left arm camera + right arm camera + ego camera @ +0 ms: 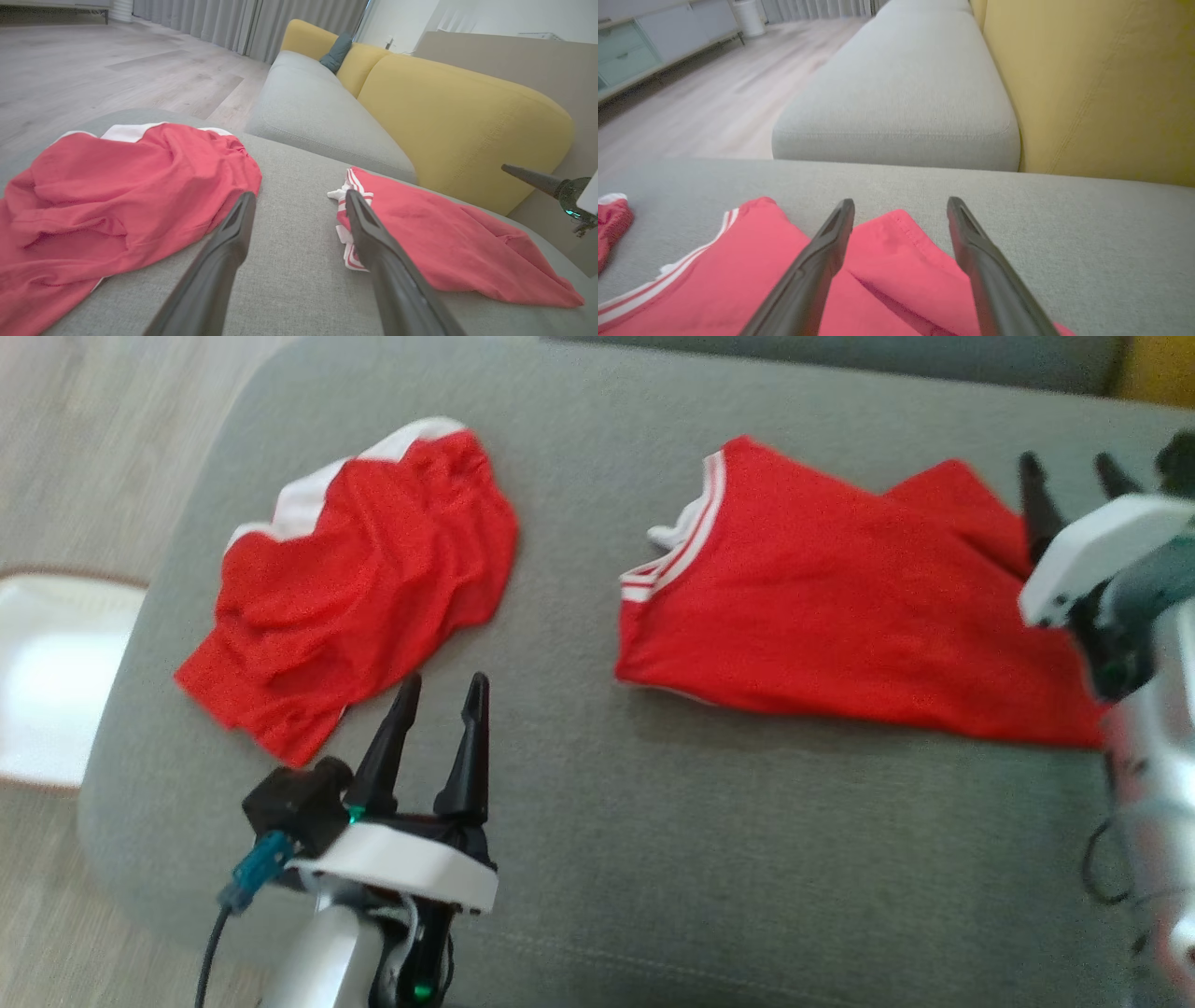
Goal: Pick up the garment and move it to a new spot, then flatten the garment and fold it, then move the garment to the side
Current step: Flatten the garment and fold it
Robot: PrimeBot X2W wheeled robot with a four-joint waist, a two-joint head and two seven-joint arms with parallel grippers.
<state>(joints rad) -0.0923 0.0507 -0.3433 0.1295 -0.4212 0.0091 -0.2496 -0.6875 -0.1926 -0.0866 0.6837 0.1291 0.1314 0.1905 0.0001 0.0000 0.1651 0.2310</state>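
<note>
Two red garments lie on the grey cushion (579, 821): a crumpled garment (364, 569) with white trim toward the robot's left, and, well apart from it, a striped-band garment (840, 616) lying fairly flat toward the right, its striped band facing the gap between them. The left gripper (445, 681) hovers over bare cushion just beside the crumpled garment's near edge, spread wide and holding nothing. The right gripper (1067, 462) is over the right-hand end of the striped-band garment, jaws likewise wide apart and empty. In the right wrist view it straddles a folded flap (889, 233) at the cloth's far edge, though whether it touches the fabric cannot be told. The step in hand looks like taking hold of this garment, where the right arm is poised. To do it well, the right gripper should come down on the flap's edge rather than the flat middle, so that one jaw slides under the cloth and all layers are pinched together. The left gripper would best cross to the band end and pinch there, so the piece lifts level instead of bunching.
</note>
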